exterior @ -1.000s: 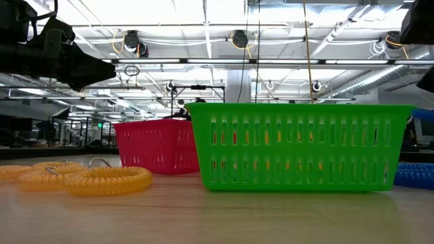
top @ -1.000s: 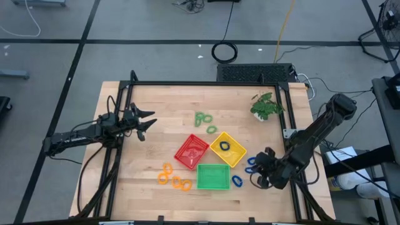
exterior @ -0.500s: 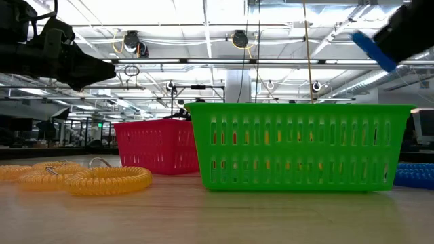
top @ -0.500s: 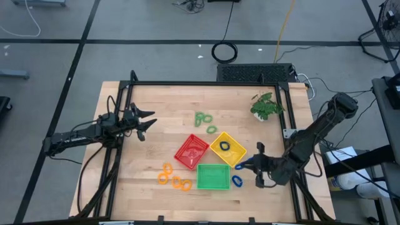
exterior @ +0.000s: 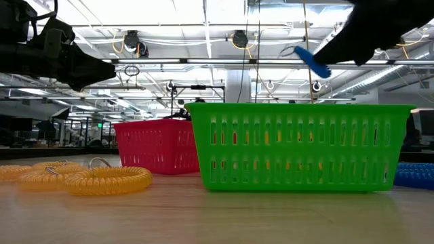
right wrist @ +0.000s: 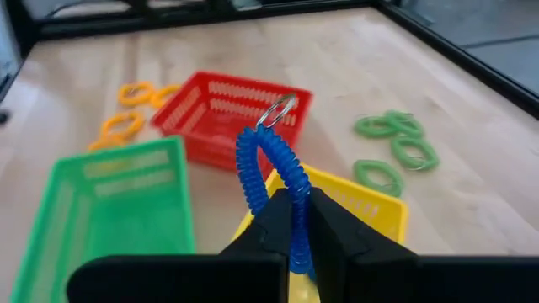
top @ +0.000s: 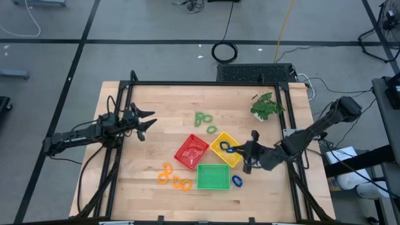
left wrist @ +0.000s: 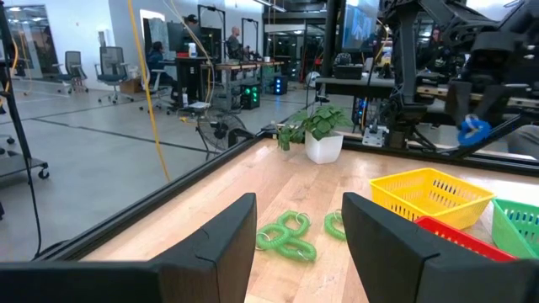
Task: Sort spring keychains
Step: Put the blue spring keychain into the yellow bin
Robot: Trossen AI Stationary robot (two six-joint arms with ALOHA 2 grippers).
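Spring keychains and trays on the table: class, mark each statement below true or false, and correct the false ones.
1. The right gripper is shut on a blue keychain. True.
2. The green keychains lie inside the green tray. False: they lie on the bare table, beyond the trays.
3. The left gripper is open and holds nothing. True.
4. The orange keychains are in the red tray. False: they lie on the table beside it.

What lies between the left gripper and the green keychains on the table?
Only bare wood: in the left wrist view nothing lies between the left gripper and the green keychains.
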